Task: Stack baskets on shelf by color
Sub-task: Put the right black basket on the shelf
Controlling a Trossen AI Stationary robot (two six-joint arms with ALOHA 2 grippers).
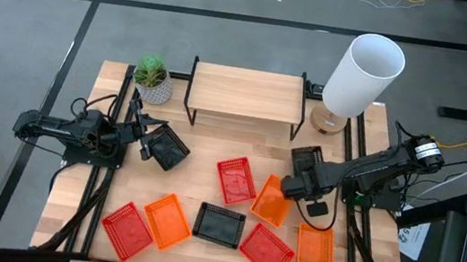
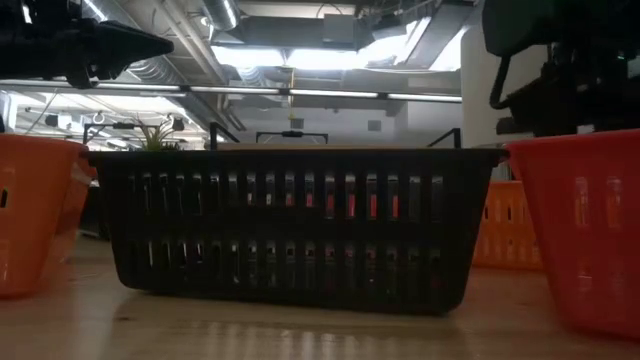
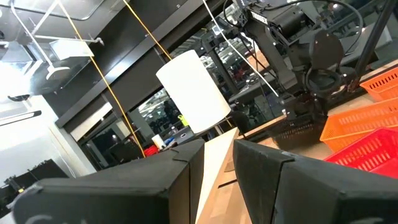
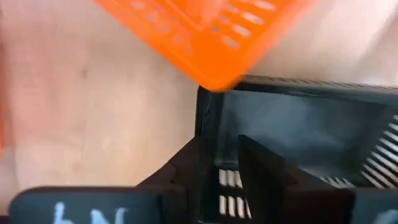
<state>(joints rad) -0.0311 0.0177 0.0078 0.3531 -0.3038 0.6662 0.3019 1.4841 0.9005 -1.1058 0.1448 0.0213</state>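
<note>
The wooden desk point(image 1: 201, 168) carries the scattered baskets: nearest the front edge a red basket point(image 1: 126, 229), orange basket point(image 1: 167, 220) and black basket point(image 1: 219, 224). Mid-desk, the right gripper point(image 4: 217, 158) hovers over a black basket's wall with narrowly parted fingers; the left gripper point(image 1: 149, 142) is empty near another black basket point(image 1: 168, 149). Farthest, the shelf point(image 1: 246, 93) stands bare. These mesh trays look light, stiff and slippery; the rim wall suits gripping.

The light wooden tabletop point(image 1: 201, 168) carries a shelf point(image 1: 246, 91) at its far edge, with a potted plant point(image 1: 152, 78) at one end and a white lamp point(image 1: 360, 77) at the other. Nearer, loose baskets lie scattered: three red point(image 1: 236, 181), three orange point(image 1: 167, 220), three black point(image 1: 219, 224).
</note>
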